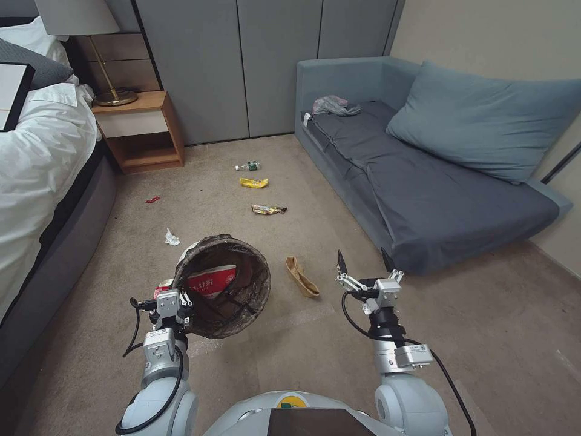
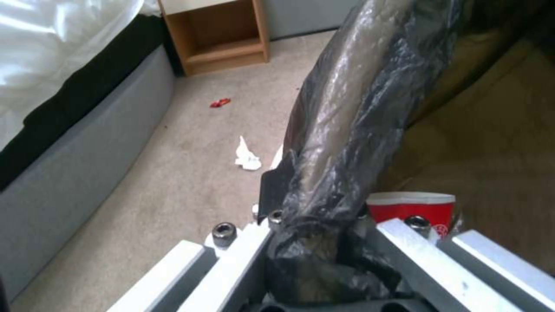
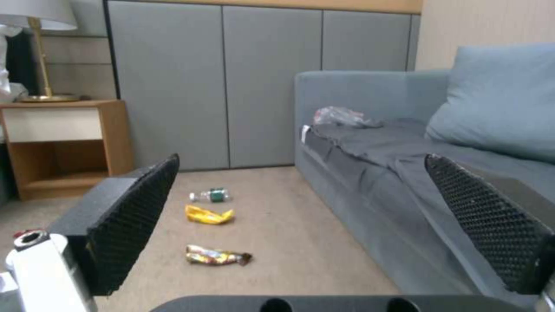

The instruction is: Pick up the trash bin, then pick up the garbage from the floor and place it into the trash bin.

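My left gripper (image 1: 181, 298) is shut on the rim of the trash bin (image 1: 242, 260), a white bucket lined with a dark bag (image 2: 347, 108), held off the carpet and tipped toward me. Inside it lies a red cup (image 2: 412, 208). Garbage is scattered on the carpet: a tan folded paper piece (image 1: 301, 276), a dark-and-yellow wrapper (image 1: 268, 209), a yellow wrapper (image 1: 253, 182), a small bottle (image 1: 248, 166), a red scrap (image 1: 152, 199) and a white tissue (image 1: 172, 238). My right gripper (image 1: 365, 261) hangs open above the floor, right of the tan paper.
A grey-blue sofa (image 1: 436, 181) with a big cushion fills the right side, a crumpled bag (image 1: 334, 106) on its far end. The bed (image 1: 42, 181) runs along the left. A wooden nightstand (image 1: 142, 130) with a lamp stands against grey cabinet doors.
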Robot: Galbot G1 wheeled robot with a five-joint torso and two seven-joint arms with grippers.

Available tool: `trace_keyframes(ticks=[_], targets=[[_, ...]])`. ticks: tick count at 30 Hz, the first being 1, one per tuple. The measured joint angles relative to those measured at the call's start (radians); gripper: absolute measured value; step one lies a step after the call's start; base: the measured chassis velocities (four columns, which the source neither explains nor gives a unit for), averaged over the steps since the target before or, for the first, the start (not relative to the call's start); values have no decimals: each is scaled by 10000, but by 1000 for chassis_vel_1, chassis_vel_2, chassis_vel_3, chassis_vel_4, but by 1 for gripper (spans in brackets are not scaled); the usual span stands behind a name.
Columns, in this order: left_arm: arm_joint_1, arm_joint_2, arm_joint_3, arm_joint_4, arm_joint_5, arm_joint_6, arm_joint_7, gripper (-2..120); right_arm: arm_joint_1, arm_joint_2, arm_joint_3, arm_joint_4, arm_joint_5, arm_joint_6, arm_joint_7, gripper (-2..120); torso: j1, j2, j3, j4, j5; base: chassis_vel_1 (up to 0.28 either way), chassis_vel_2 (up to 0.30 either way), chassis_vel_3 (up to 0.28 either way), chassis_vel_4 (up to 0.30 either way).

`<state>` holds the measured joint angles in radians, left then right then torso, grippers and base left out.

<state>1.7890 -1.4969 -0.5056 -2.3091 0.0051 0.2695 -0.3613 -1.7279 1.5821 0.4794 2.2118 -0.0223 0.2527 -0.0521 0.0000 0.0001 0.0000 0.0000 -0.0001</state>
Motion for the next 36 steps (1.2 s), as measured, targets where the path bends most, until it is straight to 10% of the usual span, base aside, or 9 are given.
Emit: trace_keyframes(ticks=[15,36], targets=[[-179,84,-283,103,-22,38,-4,0,1818,-1386,-207,-984,2,42,-335,100,1,0,0,2,2,-52,58,61,-57],[197,-271,-417,-70,372,-45,-31,0,4874,-2846,-2769,-4872,2839,-3258,400,100,1,0,1,1,1,0,0,0,0]])
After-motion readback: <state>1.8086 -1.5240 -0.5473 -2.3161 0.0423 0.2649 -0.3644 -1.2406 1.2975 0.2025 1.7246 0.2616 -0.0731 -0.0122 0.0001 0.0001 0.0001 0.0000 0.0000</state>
